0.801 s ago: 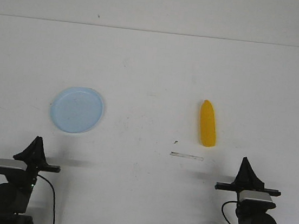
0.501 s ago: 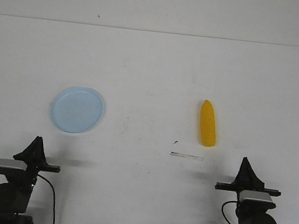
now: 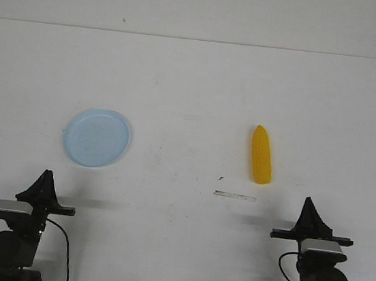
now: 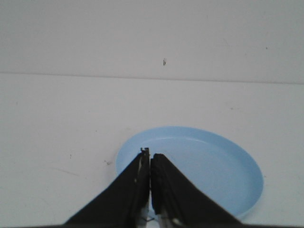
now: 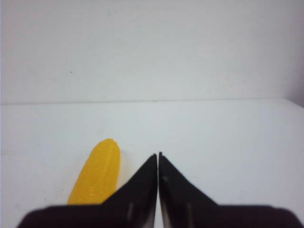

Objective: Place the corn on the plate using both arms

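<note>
- While both arms wait low at the near edge of the tabletop [image 3: 203,74], you can see the corn [image 3: 262,156] lying on the right side, and it is much nearer to the right gripper [image 3: 308,205] than to the left gripper [image 3: 47,177].
- Look at how the corn lies: its long way runs from near to far, with the pointy end away from the robot and the blunt end closer to it, leaning just a little.
- From the right wrist view, the corn [image 5: 96,173] sits a bit to the robot's left of the right gripper [image 5: 157,156], not straight ahead of it, so I think you need to swing that arm a little left and forward to get over it.
- Check the right fingers [image 5: 145,183]: they are pressed together with almost no gap, and they hold nothing. You have to spread them before they can take the corn across its thin middle.
- Check the left fingers [image 4: 132,183] too: they are closed tight with nothing between them.
- Notice the plate [image 3: 97,137] on the left side, just ahead of the left gripper [image 4: 147,153]; the plate [image 4: 209,166] looks bare.
- See how the corn and the plate are well apart, with a small grey strip [image 3: 234,196] lying on the tabletop near the corn's blunt end.
- My guess is that nothing has started yet, and the corn still has to go all the way over to the left.
</note>
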`<action>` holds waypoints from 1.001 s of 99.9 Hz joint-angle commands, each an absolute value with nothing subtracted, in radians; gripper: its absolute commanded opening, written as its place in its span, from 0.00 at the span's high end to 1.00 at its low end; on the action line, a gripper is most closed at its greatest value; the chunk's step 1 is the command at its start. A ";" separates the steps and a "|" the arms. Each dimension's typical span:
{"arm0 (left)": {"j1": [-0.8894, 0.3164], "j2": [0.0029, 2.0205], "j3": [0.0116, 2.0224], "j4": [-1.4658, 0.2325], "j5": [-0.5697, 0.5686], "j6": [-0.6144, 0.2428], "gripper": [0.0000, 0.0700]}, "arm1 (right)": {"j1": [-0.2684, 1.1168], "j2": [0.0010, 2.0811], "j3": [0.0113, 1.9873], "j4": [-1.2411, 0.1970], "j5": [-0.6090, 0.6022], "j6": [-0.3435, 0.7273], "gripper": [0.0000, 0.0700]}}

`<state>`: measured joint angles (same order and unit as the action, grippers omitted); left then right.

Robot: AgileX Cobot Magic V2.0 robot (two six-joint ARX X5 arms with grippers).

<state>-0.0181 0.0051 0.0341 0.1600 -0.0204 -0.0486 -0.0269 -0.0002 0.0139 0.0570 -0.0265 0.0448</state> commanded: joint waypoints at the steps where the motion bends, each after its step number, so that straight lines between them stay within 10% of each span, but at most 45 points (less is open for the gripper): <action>1: -0.018 0.003 0.019 0.203 -0.021 -0.090 1.00 | -0.027 0.001 0.013 0.068 -0.027 0.051 1.00; 49: -0.018 0.196 0.383 0.181 -0.076 -0.114 1.00 | -0.027 0.001 0.013 0.068 -0.027 0.050 1.00; 100: -0.017 0.794 0.955 -0.445 -0.076 -0.095 1.00 | -0.027 0.001 0.013 0.068 -0.027 0.051 1.00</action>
